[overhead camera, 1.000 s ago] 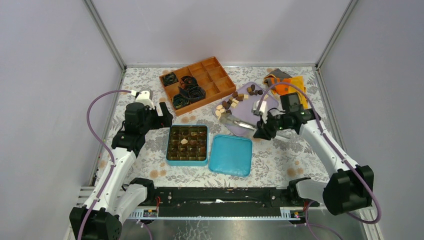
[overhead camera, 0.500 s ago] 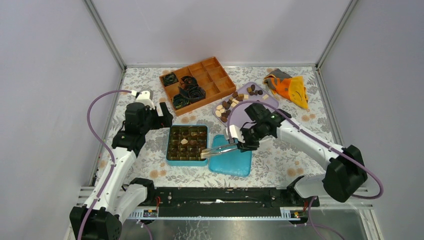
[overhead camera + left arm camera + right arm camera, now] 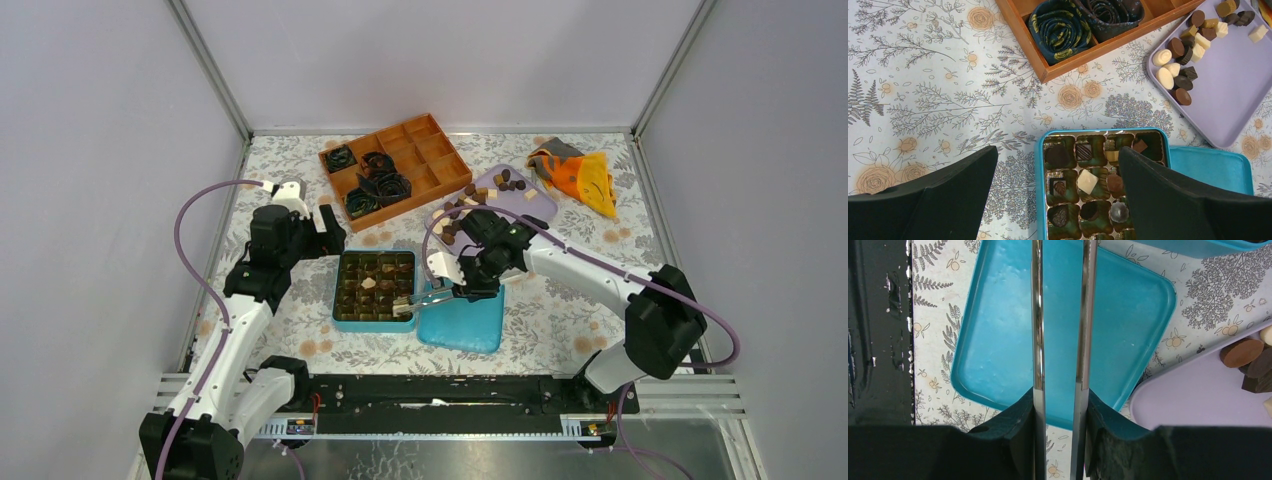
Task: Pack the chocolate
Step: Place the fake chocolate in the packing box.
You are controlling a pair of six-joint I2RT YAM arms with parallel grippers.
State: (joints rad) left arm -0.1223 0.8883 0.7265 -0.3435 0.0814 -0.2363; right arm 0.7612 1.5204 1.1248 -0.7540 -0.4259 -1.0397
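The chocolate [image 3: 468, 202] lies loose at the left end of a lilac tray [image 3: 528, 206], also seen as chocolate [image 3: 1182, 70] on the tray [image 3: 1228, 95]. More pieces sit in the cups of an open blue tin [image 3: 335, 292], tin [image 3: 1039, 190]. My right gripper [image 3: 463, 289] [image 3: 1060, 405] is shut on metal tongs [image 3: 425, 297] [image 3: 1037, 315], whose tips reach the tin's near right corner. Whether the tips hold a piece is unclear. My left gripper [image 3: 326, 231] [image 3: 1058, 152] hangs open over the tin's far left edge, nothing between its fingers.
The tin's blue lid [image 3: 462, 312] [image 3: 998, 315] lies right of the tin, under the tongs. A wooden divided box [image 3: 420, 150] [image 3: 1063, 65] with rolled dark ties stands at the back. An orange cloth [image 3: 582, 176] lies back right. A black rail [image 3: 878, 340] runs along the near edge.
My right arm has swung left from the lilac tray, carrying the tongs across the lid to the tin's near right corner. The left arm has not moved.
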